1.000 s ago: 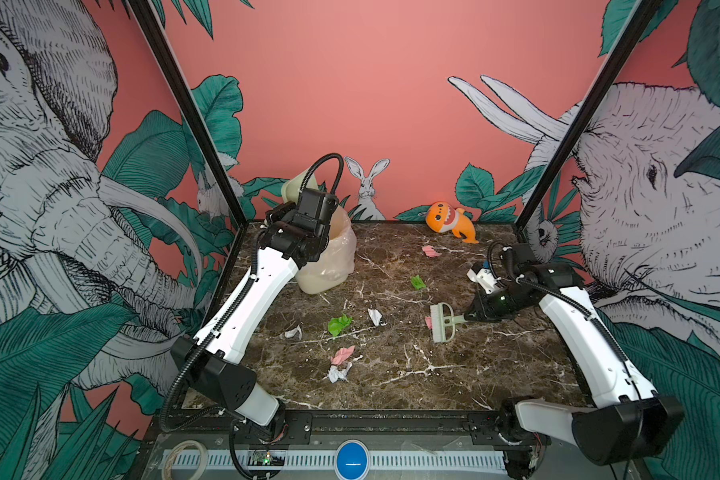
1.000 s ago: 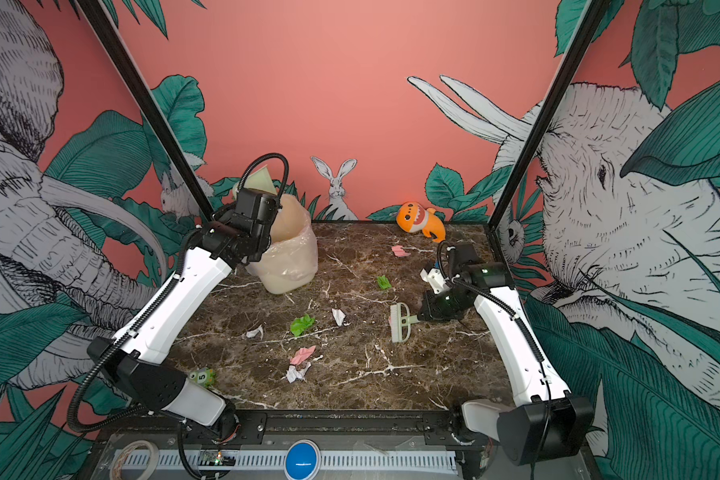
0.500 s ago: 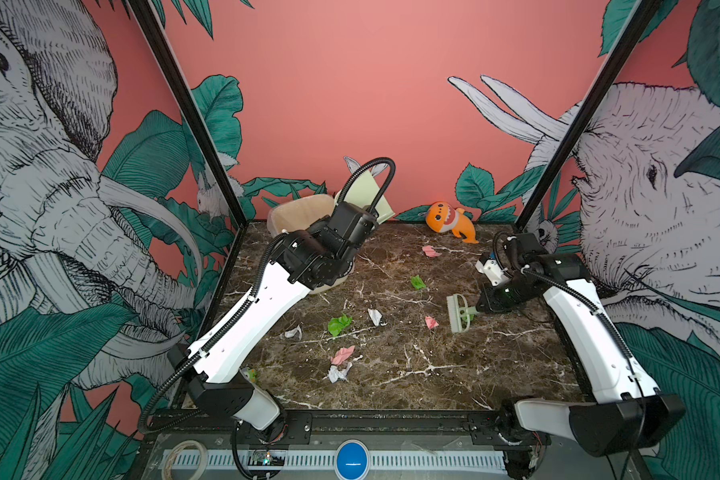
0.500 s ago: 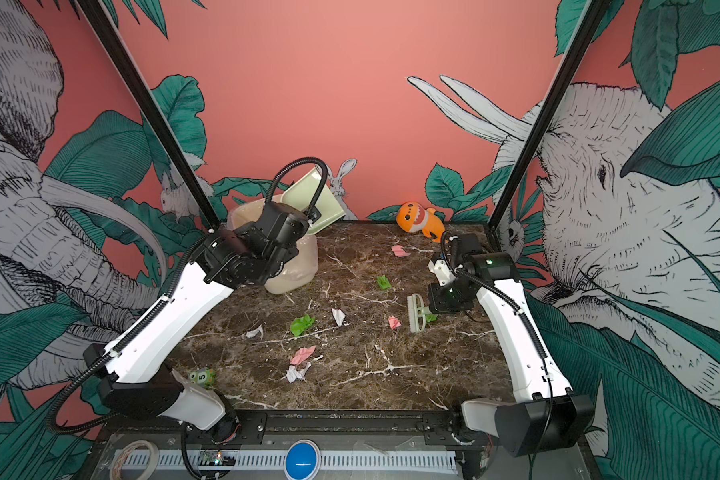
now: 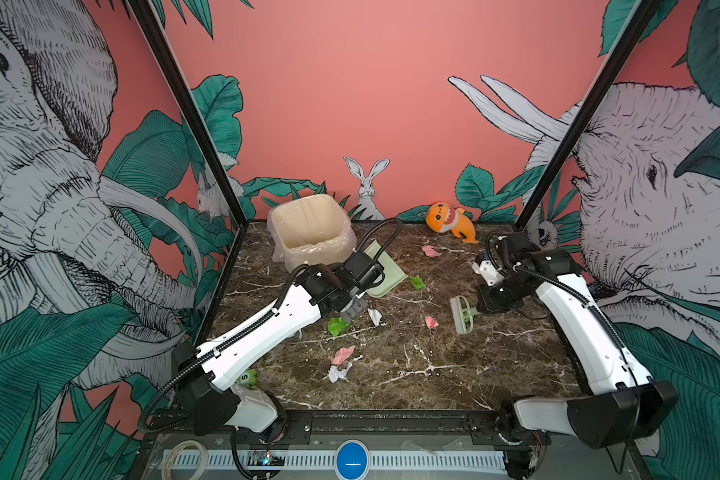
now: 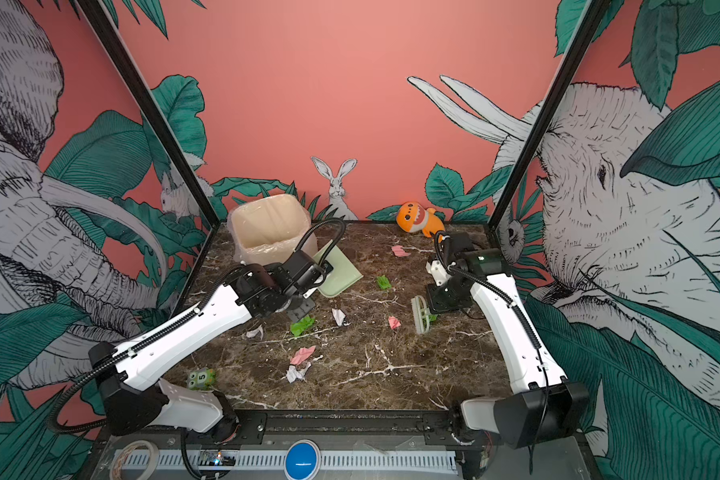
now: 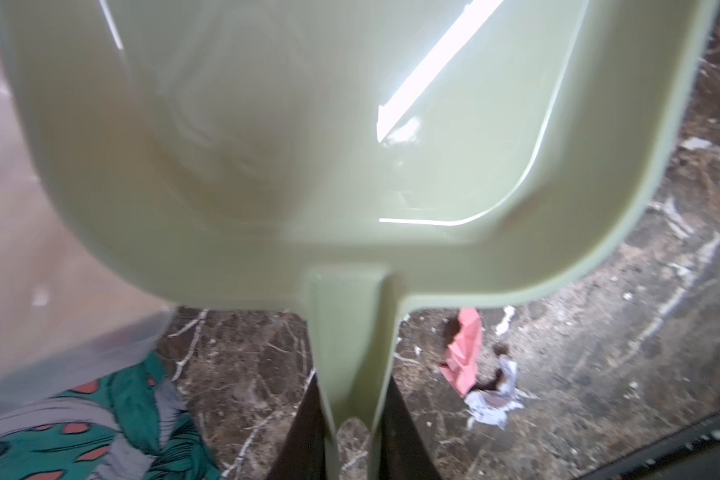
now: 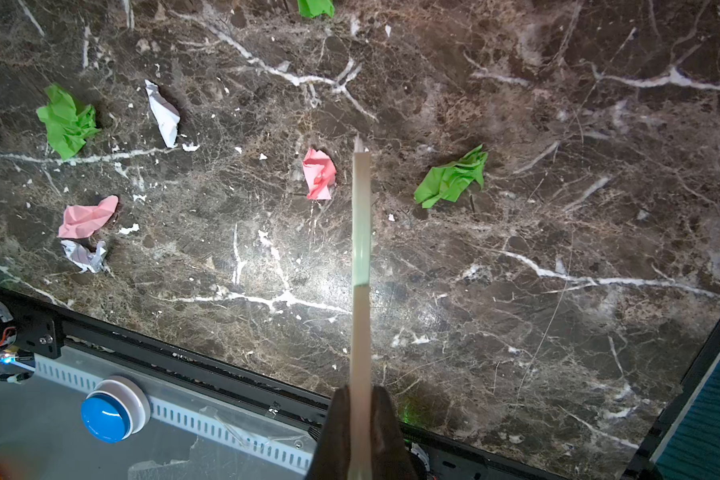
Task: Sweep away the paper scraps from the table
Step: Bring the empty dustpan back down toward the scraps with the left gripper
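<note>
Paper scraps lie across the middle of the table (image 5: 454,374): a green one (image 5: 336,326), a white one (image 5: 375,316), pink ones (image 5: 431,322) (image 5: 343,354) and others. My left gripper (image 7: 352,436) is shut on the handle of the pale green dustpan (image 5: 385,274), held low beside the bin. The pan (image 7: 292,145) looks empty inside. My right gripper (image 8: 360,432) is shut on the brush (image 5: 461,314), which is held above the table between a pink scrap (image 8: 319,174) and a green scrap (image 8: 452,178).
A cream bin (image 5: 310,232) with a clear liner stands at the back left. An orange plush shark (image 5: 449,220) lies at the back wall. A small green toy (image 6: 200,378) sits near the left arm's base. Black frame posts rise at both back corners.
My left arm swung the dustpan from over the bin down to the right of it. The brush shifted slightly right, uncovering a pink scrap.
</note>
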You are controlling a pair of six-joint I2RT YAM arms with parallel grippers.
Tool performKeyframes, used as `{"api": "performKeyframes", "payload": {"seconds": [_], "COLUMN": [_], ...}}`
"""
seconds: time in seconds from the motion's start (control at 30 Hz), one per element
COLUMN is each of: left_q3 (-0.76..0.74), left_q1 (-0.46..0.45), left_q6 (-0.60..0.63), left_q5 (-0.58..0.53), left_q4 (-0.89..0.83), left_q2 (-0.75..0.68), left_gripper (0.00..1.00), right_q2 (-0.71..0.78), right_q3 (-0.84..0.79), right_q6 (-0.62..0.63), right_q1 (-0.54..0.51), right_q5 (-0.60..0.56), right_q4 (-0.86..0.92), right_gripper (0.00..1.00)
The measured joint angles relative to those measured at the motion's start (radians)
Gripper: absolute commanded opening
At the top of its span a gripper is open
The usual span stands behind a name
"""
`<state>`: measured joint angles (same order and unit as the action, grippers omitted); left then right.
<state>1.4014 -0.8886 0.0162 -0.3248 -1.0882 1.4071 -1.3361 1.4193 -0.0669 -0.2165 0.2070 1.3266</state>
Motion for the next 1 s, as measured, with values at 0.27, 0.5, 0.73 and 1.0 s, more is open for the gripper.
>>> {"api": "performKeyframes", "payload": {"seconds": [0.27, 0.5, 0.73, 1.0], "left_q3": [-0.134, -0.188, -0.193, -0.193], "left_q1": [-0.020, -0.053, -0.134, -0.176], "left_q6": [-0.108, -0.148, -0.116, -0.071], "left_q5": [0.188, 0.271, 0.265, 0.256], "left_q4": [0.032, 0.075, 0.081, 0.100], "left_q2": [0.003, 0.060, 0.161, 0.250], "left_gripper": [0.09, 0.10, 0.09, 0.09], "right_q2": [-0.069, -0.109, -0.150, -0.208], "right_q3": [-0.001, -0.002, -0.002, 0.000], "right_q6": [0.000, 0.001, 0.013, 0.023], "right_q1": [-0.050, -0.072, -0.078, -0.088], "right_q5": [-0.039, -0.077, -0.118, -0.147], "right_q4": [-0.035, -0.061, -0.074, -0.090], "right_gripper": [0.00, 0.00, 0.00, 0.00]}}
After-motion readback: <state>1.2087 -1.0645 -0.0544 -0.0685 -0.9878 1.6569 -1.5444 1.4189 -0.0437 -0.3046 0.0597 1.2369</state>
